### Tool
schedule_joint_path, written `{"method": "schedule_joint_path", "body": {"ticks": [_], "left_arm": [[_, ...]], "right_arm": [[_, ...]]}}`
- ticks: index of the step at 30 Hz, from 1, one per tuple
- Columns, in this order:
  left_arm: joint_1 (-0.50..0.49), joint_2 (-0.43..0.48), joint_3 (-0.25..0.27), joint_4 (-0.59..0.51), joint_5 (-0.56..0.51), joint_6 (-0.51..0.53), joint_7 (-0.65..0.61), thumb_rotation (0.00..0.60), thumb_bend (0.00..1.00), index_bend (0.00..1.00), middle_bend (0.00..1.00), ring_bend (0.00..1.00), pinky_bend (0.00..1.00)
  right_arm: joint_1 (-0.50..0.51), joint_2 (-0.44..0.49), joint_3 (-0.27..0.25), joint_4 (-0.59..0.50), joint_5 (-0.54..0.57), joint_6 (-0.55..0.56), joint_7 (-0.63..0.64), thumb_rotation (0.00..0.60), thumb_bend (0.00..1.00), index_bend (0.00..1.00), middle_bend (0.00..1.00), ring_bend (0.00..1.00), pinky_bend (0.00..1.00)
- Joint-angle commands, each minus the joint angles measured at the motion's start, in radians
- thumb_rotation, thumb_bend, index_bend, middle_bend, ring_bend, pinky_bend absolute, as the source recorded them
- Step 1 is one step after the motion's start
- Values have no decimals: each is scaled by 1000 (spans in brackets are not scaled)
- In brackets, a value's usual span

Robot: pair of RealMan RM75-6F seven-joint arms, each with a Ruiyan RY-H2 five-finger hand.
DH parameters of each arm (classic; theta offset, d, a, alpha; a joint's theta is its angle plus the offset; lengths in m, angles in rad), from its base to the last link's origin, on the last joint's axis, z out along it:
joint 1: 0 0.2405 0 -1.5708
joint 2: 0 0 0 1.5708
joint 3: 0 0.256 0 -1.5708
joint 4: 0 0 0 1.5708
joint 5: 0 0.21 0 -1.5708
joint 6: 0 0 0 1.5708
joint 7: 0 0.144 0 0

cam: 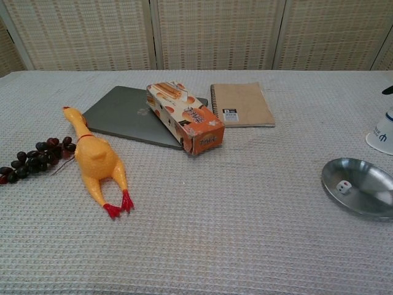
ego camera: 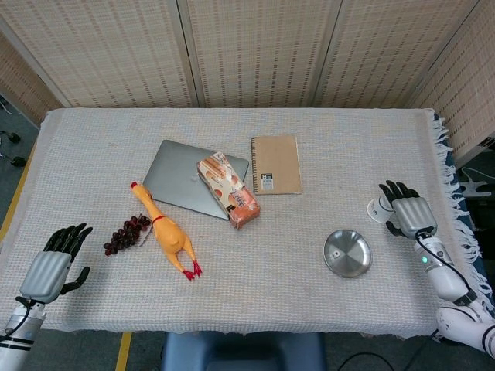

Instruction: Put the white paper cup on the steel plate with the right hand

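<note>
The white paper cup stands wide end down near the table's right edge, mostly covered by my right hand in the head view. The steel plate lies on the cloth in front of the cup and a little to its left. My right hand hovers over the cup's right side with fingers spread, holding nothing. In the chest view only a dark fingertip of it shows above the cup. My left hand rests open at the table's front left.
A small white die-like piece lies in the plate. A notebook, an orange box on a grey laptop, a rubber chicken and dark grapes fill the middle and left. The fringed table edge is close on the right.
</note>
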Motion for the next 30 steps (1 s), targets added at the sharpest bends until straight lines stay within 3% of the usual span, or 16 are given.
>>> {"method": "schedule_joint_path", "body": {"ticks": [1, 5, 11, 16, 22, 26, 30], "left_arm": [[-2, -1, -1, 0, -2, -2, 3, 600, 409, 0, 0, 0, 86], [-3, -4, -2, 7, -5, -7, 2, 600, 409, 0, 0, 0, 86], [-3, -5, -2, 3, -4, -4, 12, 600, 409, 0, 0, 0, 86], [-4, -6, 0, 3, -7, -10, 17, 600, 409, 0, 0, 0, 86], [-4, -4, 1, -1, -7, -12, 16, 600, 409, 0, 0, 0, 87], [-3, -3, 1, -3, -6, -10, 15, 600, 410, 0, 0, 0, 87], [-3, -3, 2, -4, -5, -9, 16, 600, 409, 0, 0, 0, 87]], "right_arm": [[21, -25, 6, 43, 10, -22, 19, 600, 262, 0, 0, 0, 152], [43, -44, 2, 85, 28, -77, 27, 600, 262, 22, 0, 0, 152], [53, -81, -2, 130, 20, -77, 51, 600, 262, 275, 150, 53, 258], [54, -135, 2, 195, 8, -39, 72, 600, 262, 399, 299, 149, 367], [52, -166, 5, 231, -3, -14, 102, 600, 262, 537, 375, 244, 452], [39, -148, 2, 208, -29, 30, 133, 600, 268, 561, 391, 263, 457], [13, -67, -9, 74, -92, 117, 187, 600, 269, 574, 400, 283, 457]]}}
